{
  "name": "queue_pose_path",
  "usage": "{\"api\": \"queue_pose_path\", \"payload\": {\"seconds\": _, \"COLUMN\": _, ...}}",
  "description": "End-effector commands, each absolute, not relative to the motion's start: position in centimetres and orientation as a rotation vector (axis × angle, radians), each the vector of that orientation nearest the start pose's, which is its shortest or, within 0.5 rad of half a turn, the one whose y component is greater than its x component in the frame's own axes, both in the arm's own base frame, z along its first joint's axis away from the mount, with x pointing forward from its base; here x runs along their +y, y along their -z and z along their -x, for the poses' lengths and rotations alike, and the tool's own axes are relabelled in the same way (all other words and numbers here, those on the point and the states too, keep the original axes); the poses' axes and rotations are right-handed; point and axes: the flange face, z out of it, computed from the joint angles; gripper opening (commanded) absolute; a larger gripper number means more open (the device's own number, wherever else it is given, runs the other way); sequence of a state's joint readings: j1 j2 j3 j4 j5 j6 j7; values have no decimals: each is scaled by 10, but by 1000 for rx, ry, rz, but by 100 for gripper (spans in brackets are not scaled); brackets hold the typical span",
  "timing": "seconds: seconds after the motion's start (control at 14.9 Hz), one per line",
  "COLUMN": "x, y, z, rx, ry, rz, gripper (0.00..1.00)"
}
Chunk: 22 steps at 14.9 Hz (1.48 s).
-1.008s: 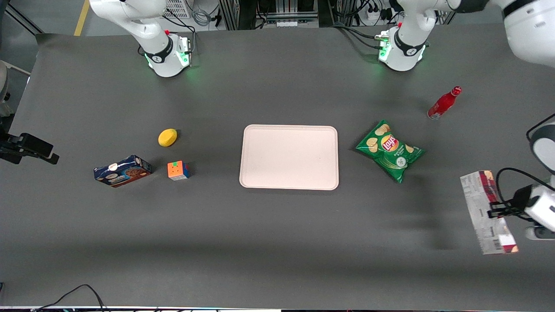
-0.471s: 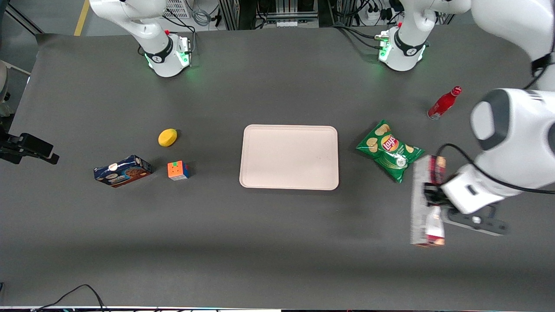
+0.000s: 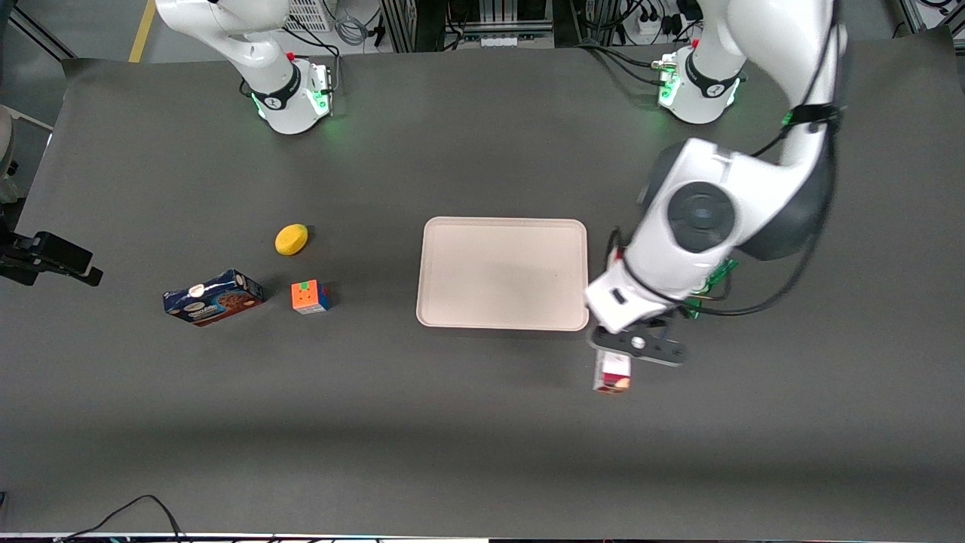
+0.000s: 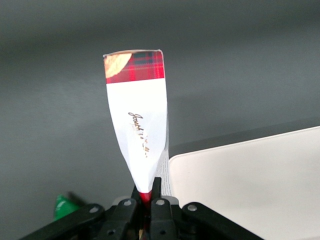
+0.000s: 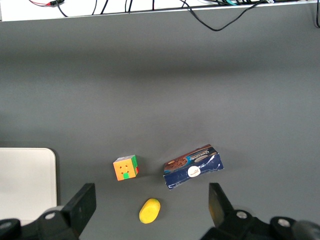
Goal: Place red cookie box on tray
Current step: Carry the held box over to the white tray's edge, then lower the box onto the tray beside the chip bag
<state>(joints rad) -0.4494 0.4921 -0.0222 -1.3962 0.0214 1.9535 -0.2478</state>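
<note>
My gripper (image 4: pixel 146 200) is positioned above the counter (image 3: pixel 482 422), just beside the corner of the tray (image 3: pixel 503 274) that lies nearest the front camera on the working arm's end. My fingers (image 4: pixel 159 206) are clamped on the red cookie box (image 4: pixel 140 120), gripping it at one narrow edge. In the wrist view the box extends away from the fingers, its white panel with script lettering facing the camera and its red plaid end with a cookie picture at the outer tip. In the front view only one end of the red cookie box (image 3: pixel 612 373) shows below my wrist, nearer to the front camera than the tray and clear of the tray's rim. The box is held off the counter; it is not on the tray. The tray (image 4: pixel 250 185) lies flat, with nothing on the part visible.

A green chip bag (image 4: pixel 64 206) lies on the counter near my arm and is mostly covered by it in the front view. Toward the parked arm's end of the counter lie a blue cookie box (image 3: pixel 213 298), a colour cube (image 3: pixel 310 296) just beside it, and a yellow lemon-shaped object (image 3: pixel 291 239).
</note>
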Motion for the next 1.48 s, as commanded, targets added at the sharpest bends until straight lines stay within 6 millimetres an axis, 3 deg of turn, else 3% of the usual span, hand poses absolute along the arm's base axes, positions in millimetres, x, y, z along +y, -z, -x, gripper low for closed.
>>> {"api": "queue_pose_path", "payload": {"seconds": 0.0, "x": -347, "y": -380, "z": -592, "rx": 311, "ry": 150, "rz": 3097, "gripper": 0}}
{"api": "queue_pose_path", "payload": {"seconds": 0.34, "x": -361, "y": -328, "z": -531, "rx": 344, "ry": 193, "rz": 3142, "gripper": 0}}
{"api": "queue_pose_path", "payload": {"seconds": 0.61, "x": -372, "y": -316, "z": -493, "rx": 314, "ry": 157, "rz": 3131, "gripper": 0}}
{"api": "queue_pose_path", "payload": {"seconds": 0.81, "x": -362, "y": -306, "z": -477, "rx": 270, "ry": 147, "rz": 3131, "gripper": 0}}
{"api": "queue_pose_path", "payload": {"seconds": 0.94, "x": -359, "y": -286, "z": -467, "rx": 215, "ry": 193, "rz": 3170, "gripper": 0}}
{"api": "queue_pose_path", "payload": {"seconds": 1.41, "x": -358, "y": -272, "z": -465, "rx": 175, "ry": 218, "rz": 3197, "gripper": 0}}
